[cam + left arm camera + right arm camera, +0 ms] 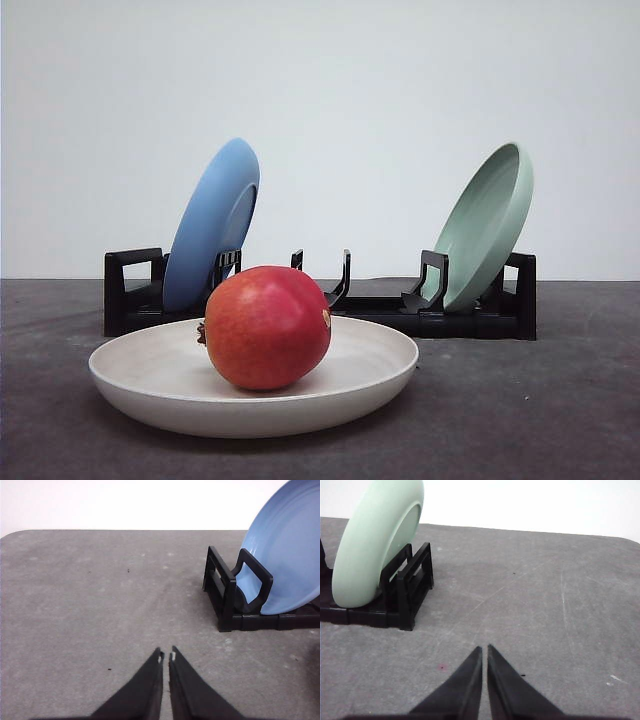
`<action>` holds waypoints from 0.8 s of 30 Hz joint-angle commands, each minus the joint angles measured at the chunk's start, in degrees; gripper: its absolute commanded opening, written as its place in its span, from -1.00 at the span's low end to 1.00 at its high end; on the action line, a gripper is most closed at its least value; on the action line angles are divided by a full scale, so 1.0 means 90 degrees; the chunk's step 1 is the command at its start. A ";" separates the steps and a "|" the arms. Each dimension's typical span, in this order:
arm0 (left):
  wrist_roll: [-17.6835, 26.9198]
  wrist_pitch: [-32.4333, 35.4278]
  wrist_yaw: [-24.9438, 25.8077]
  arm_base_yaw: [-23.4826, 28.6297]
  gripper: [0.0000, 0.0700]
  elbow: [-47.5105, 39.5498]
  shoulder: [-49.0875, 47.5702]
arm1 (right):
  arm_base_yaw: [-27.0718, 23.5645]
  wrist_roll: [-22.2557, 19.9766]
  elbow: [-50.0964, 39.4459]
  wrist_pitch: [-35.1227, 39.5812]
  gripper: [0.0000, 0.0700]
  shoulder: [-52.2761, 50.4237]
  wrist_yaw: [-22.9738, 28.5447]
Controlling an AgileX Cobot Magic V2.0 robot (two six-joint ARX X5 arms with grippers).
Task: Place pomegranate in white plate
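Pomegranate (266, 327) resting in white plate (130, 385) on grey tabletop (540, 420), black rack (470, 320) behind holding tilted blue plate (212, 222) and green plate (488, 225), left claw (166, 656) pressed together over bare tabletop, right claw (484, 650) pressed together, empty.

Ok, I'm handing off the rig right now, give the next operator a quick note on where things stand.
Left gripper: shut, empty, over bare table near the blue plate.
Right gripper: shut, empty, over bare table near the pale green plate.
Pomegranate sits in the white plate, in front of the black rack.
Done: fruit is placed and released.
Left: nothing visible; just confirm it stays put.
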 commanded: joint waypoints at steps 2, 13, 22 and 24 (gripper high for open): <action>0.0044 -0.0032 -0.0015 0.0000 -1.00 -0.0061 0.0002 | -0.0005 0.0085 -0.0034 0.0066 -0.97 -0.0010 0.0002; 0.0044 -0.0032 -0.0015 0.0000 -1.00 -0.0061 0.0002 | -0.0005 0.0085 -0.0034 0.0066 -0.97 -0.0010 0.0002; 0.0044 -0.0032 -0.0015 0.0000 -1.00 -0.0061 0.0002 | -0.0005 0.0085 -0.0034 0.0066 -0.97 -0.0010 0.0002; 0.0044 -0.0032 -0.0017 0.0000 -1.00 -0.0061 0.0002 | -0.0005 0.0085 -0.0034 0.0066 -0.97 -0.0010 0.0002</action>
